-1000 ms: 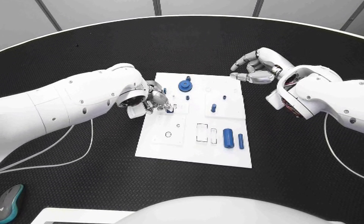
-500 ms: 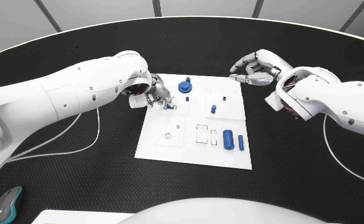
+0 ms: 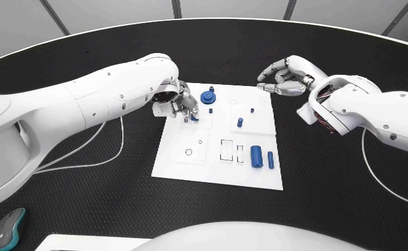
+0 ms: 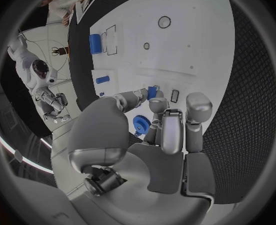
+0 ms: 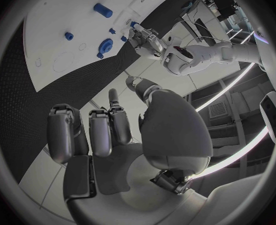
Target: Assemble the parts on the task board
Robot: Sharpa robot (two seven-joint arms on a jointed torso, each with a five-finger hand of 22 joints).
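Head view: a small blue part (image 3: 193, 118) is pinched at the fingertips of the left hand (image 3: 176, 105), over the far-left area of the task board (image 3: 213, 171), beside the blue gear-like part (image 3: 208, 97). In the left wrist view the same part (image 4: 152, 92) is seen clamped between the thumb and a finger, its long axis apparently pointing down toward the board, with a small rectangular recess (image 4: 175, 95) lying just beyond the fingertips. The seating of the part is judged to depend on that short offset between fingertips and recess. The left hand is much the nearer; the right hand (image 3: 286, 77) is held well apart, off the board's far right corner, its fingers curled inward with nothing in them. Other blue parts, a short cylinder (image 3: 256, 156) and a thin pin (image 3: 270, 159), lie near the board's right edge. No brand, label or legible writing can be made out.
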